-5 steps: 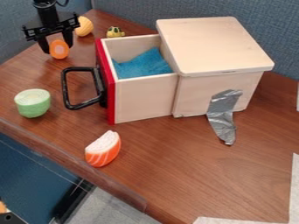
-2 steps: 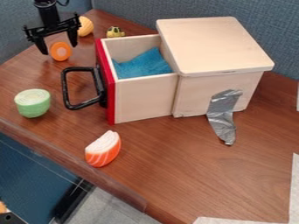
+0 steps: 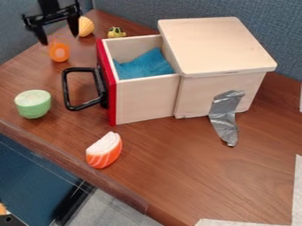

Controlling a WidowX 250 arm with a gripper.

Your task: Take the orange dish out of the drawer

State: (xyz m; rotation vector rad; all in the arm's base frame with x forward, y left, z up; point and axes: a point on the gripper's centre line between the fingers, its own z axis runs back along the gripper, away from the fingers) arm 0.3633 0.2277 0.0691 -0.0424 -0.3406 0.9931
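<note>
At the upper left, my gripper hangs open above the table, its two fingers spread apart. Just below it the orange dish, a small rounded orange piece with a paler centre, rests on the tabletop outside the drawer, touched by neither finger. The wooden drawer, with a red front and a black handle, stands pulled out of its box. Inside the drawer lies a blue cloth.
A green roll-shaped piece stands left of the handle, and an orange-and-white salmon piece lies in front of the drawer. Behind are a yellow ridged piece and a small yellow toy. Grey tape holds the box to the table.
The fingers have opened and let go of the orange dish, which stays on the table at nearly the same spot. My gripper has risen a little above it.
</note>
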